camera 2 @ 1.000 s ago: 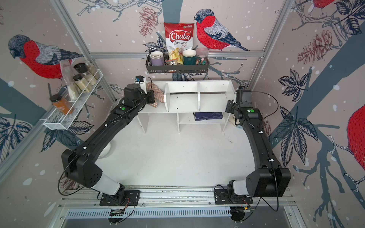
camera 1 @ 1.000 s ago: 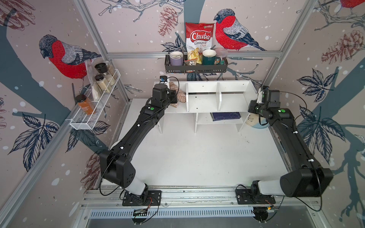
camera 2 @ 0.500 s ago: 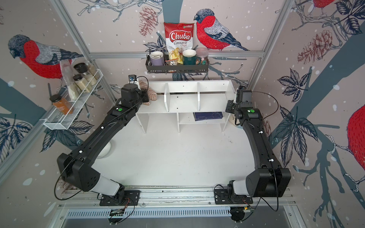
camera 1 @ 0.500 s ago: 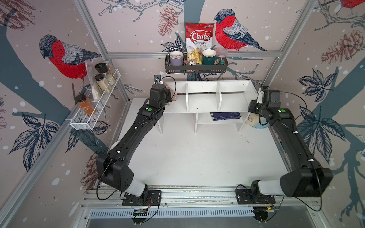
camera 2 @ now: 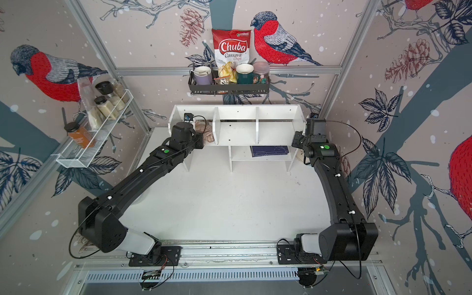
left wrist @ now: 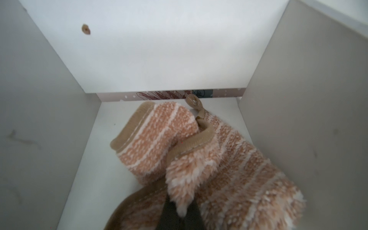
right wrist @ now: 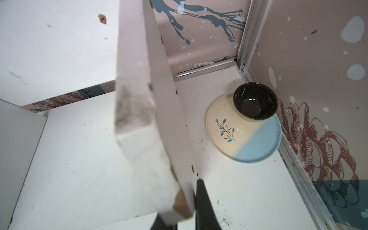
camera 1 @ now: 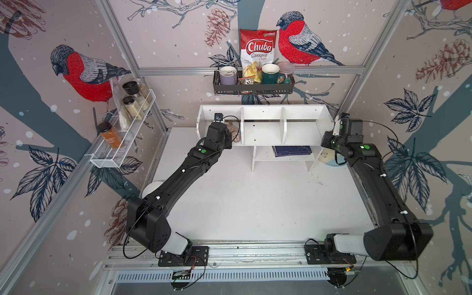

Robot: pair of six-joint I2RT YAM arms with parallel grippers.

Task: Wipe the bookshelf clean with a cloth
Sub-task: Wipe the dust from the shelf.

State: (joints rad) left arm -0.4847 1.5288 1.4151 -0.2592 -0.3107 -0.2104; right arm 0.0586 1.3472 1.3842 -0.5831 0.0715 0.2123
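As the left wrist view shows, my left gripper [left wrist: 182, 213] is clamped on the cloth [left wrist: 229, 169], which lies bunched in the leftmost upper compartment of the bookshelf [camera 1: 263, 130]. My right gripper [right wrist: 185, 209] is pinched tight onto its right end panel [right wrist: 159, 111].

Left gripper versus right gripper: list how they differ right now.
The left gripper pinches the cloth; the right gripper clamps the right end panel of the bookshelf. The left gripper is inside the left compartment; the right gripper is at the shelf's outer edge. Both are shut.
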